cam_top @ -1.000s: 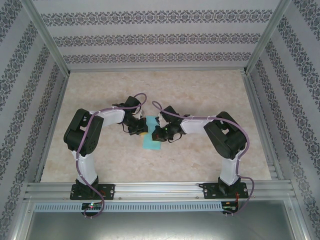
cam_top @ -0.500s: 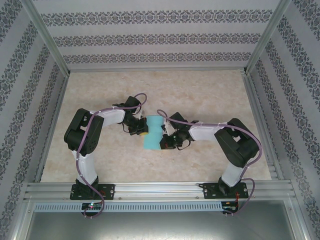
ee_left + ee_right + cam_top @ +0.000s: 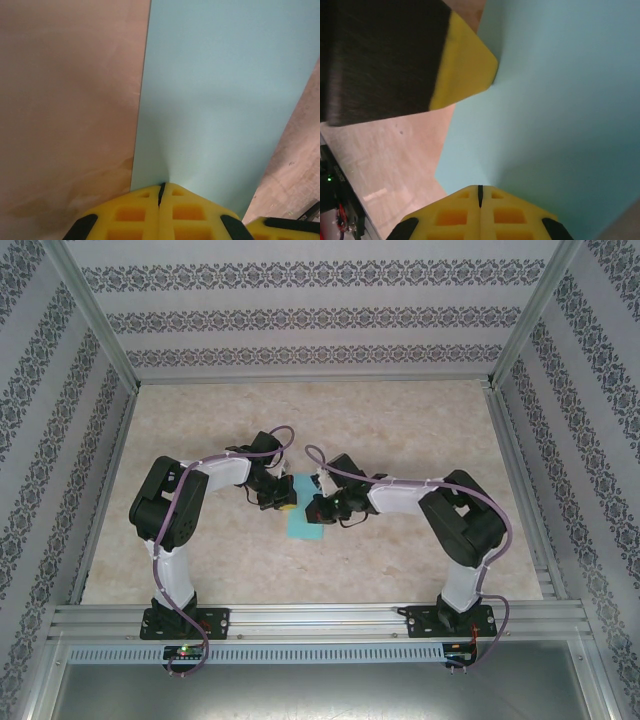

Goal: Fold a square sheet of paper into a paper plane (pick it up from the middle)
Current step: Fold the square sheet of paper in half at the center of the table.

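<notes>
Patterned walls [image 3: 300, 315] enclose a pale marbled worktop [image 3: 420, 430]; we list the contents from largest to smallest.

1. Arms: 2, the left arm [image 3: 165, 510] and the right arm [image 3: 455, 515]. Both are bent inward so that their wrists meet near the middle of the worktop.

2. Square sheet of paper [image 3: 303, 525]: 1, turquoise and unmarked, lying between the 2 wrists at the centre of the worktop. From above it reads as a narrow oblong rather than a full square, so we judge it doubled over along a centre line. We see no pointed nose and no wing creases. By our estimate the task is at an early stage: the diagonal nose folds and the wing folds remain. We cannot tell whether the strip lies flat or is raised slightly.

3. Left claw [image 3: 160, 194]: yellow fingers pressed together with no gap, pinching the near edge of the sheet. The paper puckers faintly at the bite.

4. Right claw [image 3: 480, 192]: fingers likewise pressed together, moving over the sheet's surface to smooth it. Its camera also catches 1 yellow finger of the left claw touching the paper's far edge.
</notes>
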### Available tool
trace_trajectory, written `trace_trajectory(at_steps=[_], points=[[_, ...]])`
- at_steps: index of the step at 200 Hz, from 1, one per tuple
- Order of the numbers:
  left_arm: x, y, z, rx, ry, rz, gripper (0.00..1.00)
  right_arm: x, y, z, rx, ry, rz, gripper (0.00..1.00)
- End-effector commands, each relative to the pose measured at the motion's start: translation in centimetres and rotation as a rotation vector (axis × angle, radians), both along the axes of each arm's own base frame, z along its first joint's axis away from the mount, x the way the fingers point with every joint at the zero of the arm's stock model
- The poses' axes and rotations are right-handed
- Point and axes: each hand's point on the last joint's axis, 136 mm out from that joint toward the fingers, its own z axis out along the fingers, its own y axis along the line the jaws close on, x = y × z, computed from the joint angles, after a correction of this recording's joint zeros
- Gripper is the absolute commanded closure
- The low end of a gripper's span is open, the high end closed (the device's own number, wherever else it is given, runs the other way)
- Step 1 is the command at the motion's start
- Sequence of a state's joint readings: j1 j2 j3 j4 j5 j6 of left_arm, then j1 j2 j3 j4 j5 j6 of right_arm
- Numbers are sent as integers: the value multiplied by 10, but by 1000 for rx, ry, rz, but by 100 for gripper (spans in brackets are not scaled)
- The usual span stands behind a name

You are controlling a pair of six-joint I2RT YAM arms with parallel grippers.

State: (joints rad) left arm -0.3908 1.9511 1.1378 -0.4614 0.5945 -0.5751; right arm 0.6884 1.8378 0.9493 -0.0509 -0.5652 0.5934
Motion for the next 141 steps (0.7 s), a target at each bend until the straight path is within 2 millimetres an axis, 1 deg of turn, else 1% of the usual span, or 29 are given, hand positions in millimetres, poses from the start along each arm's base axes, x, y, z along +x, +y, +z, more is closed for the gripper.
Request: trace_trajectory(at_steps=[1, 32, 58, 74, 83, 97, 105, 124, 141], points=[[-67, 66, -88, 375, 229, -27, 100, -7, 5, -7, -7, 9, 17, 100], [-66, 66, -89, 379, 228, -31, 100, -24, -12, -22, -40, 4, 40, 100], [-64, 66, -88, 381, 222, -37, 100, -48, -38, -39, -79, 9, 65, 100], [-62, 66, -88, 381, 218, -42, 100, -59, -51, -42, -73, 10, 63, 100], [-60, 65, -86, 380, 210, -47, 100, -63, -56, -41, -61, 8, 56, 100], [-55, 65, -85, 381, 197, -56, 100, -63, -58, -33, -37, -6, 40, 100], [-51, 63, -83, 376, 181, -67, 100, -58, -56, -25, -20, -22, 27, 100], [-33, 57, -73, 364, 124, -102, 100, -34, -45, 9, 52, -88, -32, 100], [-13, 49, -59, 342, 47, -142, 100, -8, -36, 40, 97, -152, -90, 100]])
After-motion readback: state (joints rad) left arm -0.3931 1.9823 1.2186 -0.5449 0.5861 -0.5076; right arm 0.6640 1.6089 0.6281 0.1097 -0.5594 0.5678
